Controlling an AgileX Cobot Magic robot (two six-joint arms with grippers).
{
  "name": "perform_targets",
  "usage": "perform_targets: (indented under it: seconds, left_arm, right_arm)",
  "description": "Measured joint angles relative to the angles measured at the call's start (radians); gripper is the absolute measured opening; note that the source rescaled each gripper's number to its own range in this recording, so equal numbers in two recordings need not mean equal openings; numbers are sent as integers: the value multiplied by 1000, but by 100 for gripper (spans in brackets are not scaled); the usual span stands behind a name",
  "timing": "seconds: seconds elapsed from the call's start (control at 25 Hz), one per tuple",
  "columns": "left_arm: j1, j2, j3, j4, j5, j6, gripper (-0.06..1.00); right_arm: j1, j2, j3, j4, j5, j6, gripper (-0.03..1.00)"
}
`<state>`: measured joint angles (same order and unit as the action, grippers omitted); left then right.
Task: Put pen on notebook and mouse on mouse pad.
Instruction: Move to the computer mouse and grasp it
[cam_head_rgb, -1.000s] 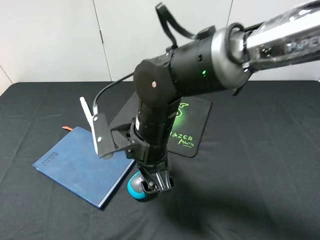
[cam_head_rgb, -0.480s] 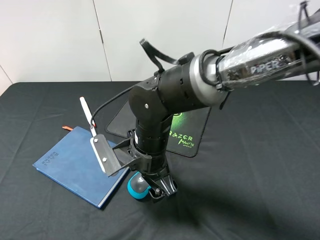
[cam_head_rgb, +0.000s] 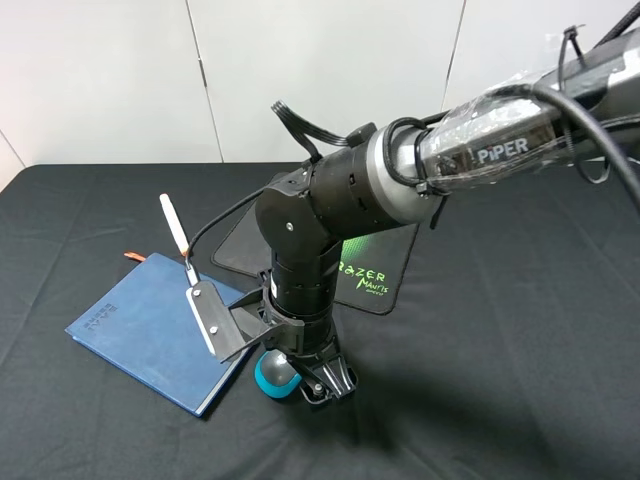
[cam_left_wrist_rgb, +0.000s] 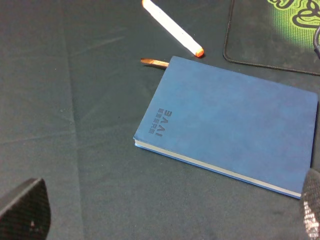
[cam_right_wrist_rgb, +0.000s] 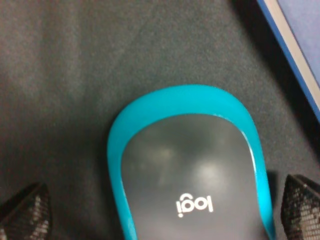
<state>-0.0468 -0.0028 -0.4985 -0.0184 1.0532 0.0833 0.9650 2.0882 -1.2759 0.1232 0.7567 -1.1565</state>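
The grey and teal mouse (cam_head_rgb: 272, 375) lies on the black cloth just off the near corner of the dark blue notebook (cam_head_rgb: 140, 322). My right gripper (cam_head_rgb: 298, 380) is low over it, open, with a finger on each side; in the right wrist view the mouse (cam_right_wrist_rgb: 190, 170) sits between the fingertips (cam_right_wrist_rgb: 22, 210). The white pen (cam_head_rgb: 175, 225) lies on the cloth beyond the notebook, its orange end (cam_left_wrist_rgb: 199, 51) near the notebook's ribbon (cam_left_wrist_rgb: 154, 62). The arm partly hides the black mouse pad (cam_head_rgb: 385, 265). My left gripper (cam_left_wrist_rgb: 168, 205) hangs open off to the left of the notebook (cam_left_wrist_rgb: 225, 125), outside the exterior view.
A black cloth (cam_head_rgb: 520, 330) covers the whole table. The right arm's wrist bracket (cam_head_rgb: 210, 318) overhangs the notebook's near right edge. The notebook's page edge (cam_right_wrist_rgb: 295, 50) runs close beside the mouse. A white wall stands behind the table.
The right arm has sunk lower and turned at the wrist, bringing its fingers down around the mouse. The mouse, pen and notebook have stayed where they were.
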Motion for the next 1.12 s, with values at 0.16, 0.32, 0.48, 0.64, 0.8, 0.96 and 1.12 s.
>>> perform_targets:
  seconds: [0.16, 0.32, 0.48, 0.64, 0.8, 0.96, 1.12]
  left_arm:
    - [0, 0, 0, 0, 0, 0, 100]
    - [0, 0, 0, 0, 0, 0, 100]
    - [0, 0, 0, 0, 0, 0, 100]
    - [0, 0, 0, 0, 0, 0, 100]
    - [0, 0, 0, 0, 0, 0, 100]
    - [0, 0, 0, 0, 0, 0, 100]
    - [0, 0, 0, 0, 0, 0, 100]
  right_arm:
    - [0, 0, 0, 0, 0, 18, 100]
    - [0, 0, 0, 0, -11, 22, 78]
    - [0, 0, 0, 0, -22, 22, 0]
    - [0, 0, 0, 2, -22, 22, 2]
    - [0, 0, 0, 3, -24, 31, 2]
    - [0, -6, 0, 1, -25, 98, 2]
    - [0, -51, -11, -11, -12, 206, 2]
